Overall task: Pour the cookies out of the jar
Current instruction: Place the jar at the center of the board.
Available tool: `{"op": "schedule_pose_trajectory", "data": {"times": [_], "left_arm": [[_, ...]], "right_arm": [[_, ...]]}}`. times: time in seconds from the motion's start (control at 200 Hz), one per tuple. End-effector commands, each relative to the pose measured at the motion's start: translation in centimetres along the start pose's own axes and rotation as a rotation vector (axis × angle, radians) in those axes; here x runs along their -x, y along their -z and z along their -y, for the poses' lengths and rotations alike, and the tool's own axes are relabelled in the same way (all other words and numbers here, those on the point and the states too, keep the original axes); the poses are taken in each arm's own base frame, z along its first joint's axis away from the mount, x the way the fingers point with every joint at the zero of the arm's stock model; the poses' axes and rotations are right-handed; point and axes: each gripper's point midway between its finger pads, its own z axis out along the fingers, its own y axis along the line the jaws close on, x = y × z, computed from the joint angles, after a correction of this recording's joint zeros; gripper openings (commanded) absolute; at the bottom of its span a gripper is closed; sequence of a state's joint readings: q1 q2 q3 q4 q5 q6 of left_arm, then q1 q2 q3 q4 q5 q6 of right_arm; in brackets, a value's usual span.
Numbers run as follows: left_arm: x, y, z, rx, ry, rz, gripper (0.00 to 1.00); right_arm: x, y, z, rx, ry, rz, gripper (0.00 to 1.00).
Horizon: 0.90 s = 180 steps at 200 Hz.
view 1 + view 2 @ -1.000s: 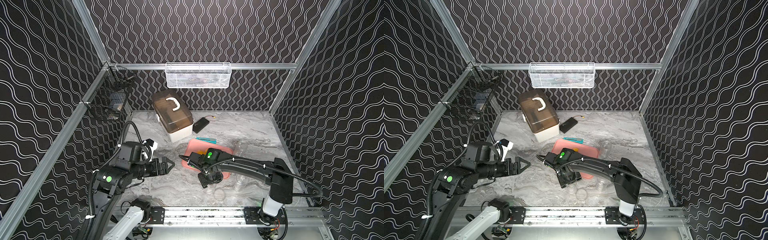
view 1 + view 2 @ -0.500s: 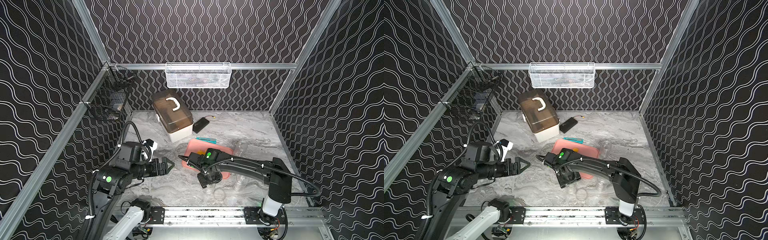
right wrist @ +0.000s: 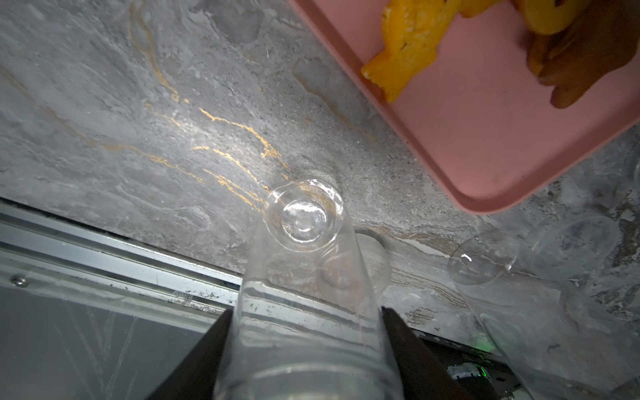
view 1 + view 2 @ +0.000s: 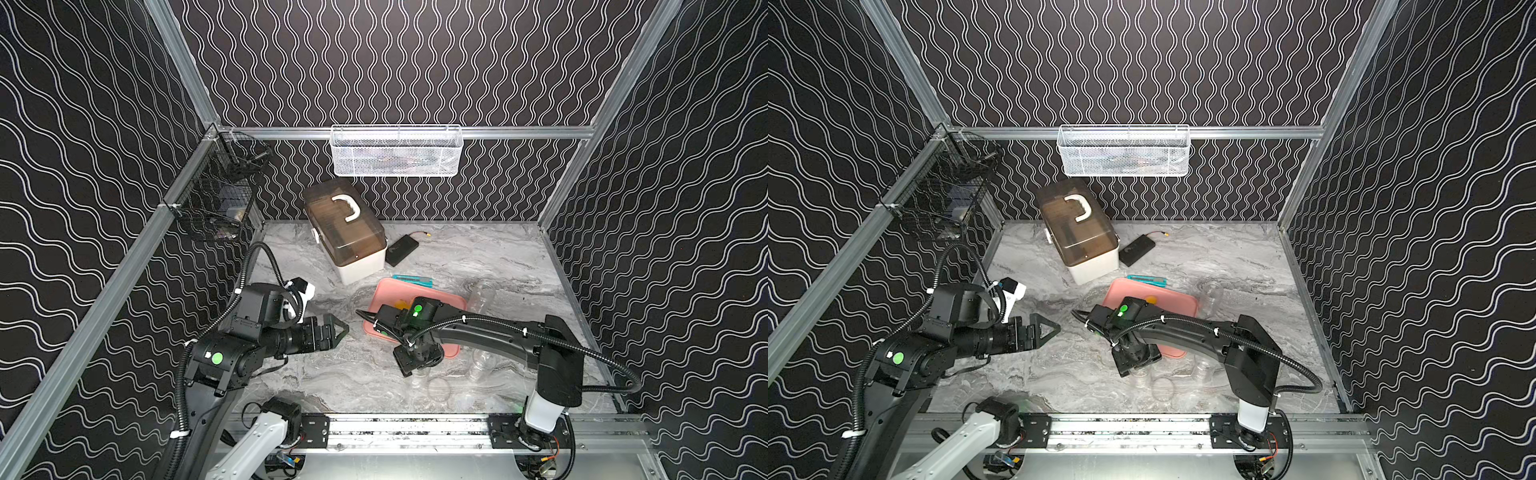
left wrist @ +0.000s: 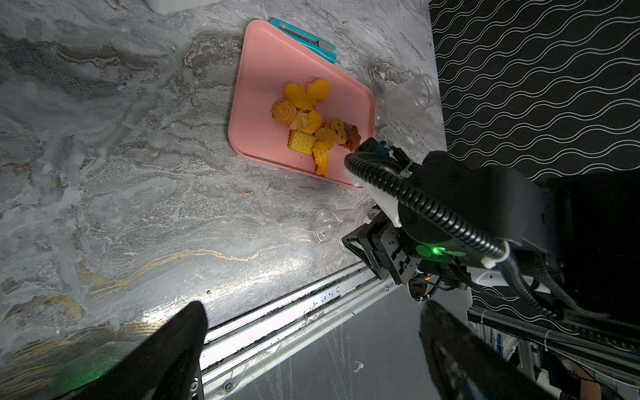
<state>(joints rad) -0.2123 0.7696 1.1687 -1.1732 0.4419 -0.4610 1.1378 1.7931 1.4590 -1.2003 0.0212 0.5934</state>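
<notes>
Right gripper (image 3: 306, 311) is closed on an empty clear plastic jar (image 3: 298, 242), a black finger (image 3: 201, 356) against each wall. The jar is held nearly upright, base-down toward the grey marble table (image 3: 138, 104), though whether it touches is hard to tell. Yellow-orange cookies (image 5: 308, 121) lie heaped on the pink rectangular tray (image 5: 263, 62) just ahead of those fingertips, off to one side. Left gripper (image 5: 311, 311) stands wide open and empty, well apart. Released now, the jar could tip and roll into the clear round lid just beside it.
</notes>
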Motion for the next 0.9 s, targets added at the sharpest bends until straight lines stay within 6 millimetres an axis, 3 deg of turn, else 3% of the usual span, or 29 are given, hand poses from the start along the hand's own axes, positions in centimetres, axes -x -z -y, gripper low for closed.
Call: {"op": "schedule_pose_trajectory", "data": {"times": [0.0, 0.26, 0.49, 0.6, 0.896], "left_arm": [[0.1, 0.2, 0.0, 0.006, -0.022, 0.004, 0.99], [0.1, 0.2, 0.0, 0.005, -0.022, 0.003, 0.99], [0.0, 0.2, 0.0, 0.005, -0.022, 0.003, 0.99], [0.1, 0.2, 0.1, 0.003, -0.021, 0.003, 0.99], [0.2, 0.2, 0.1, 0.001, -0.022, 0.005, 0.99]], "right_arm": [[-0.1, -0.3, 0.0, -0.002, 0.002, -0.011, 0.67], [-0.2, -0.2, 0.0, 0.001, 0.001, -0.011, 0.71], [-0.2, 0.0, 0.2, -0.007, -0.004, -0.004, 0.87], [-0.2, 0.2, 0.3, -0.007, -0.006, 0.001, 1.00], [0.0, 0.7, 0.3, -0.005, -0.009, 0.015, 1.00]]}}
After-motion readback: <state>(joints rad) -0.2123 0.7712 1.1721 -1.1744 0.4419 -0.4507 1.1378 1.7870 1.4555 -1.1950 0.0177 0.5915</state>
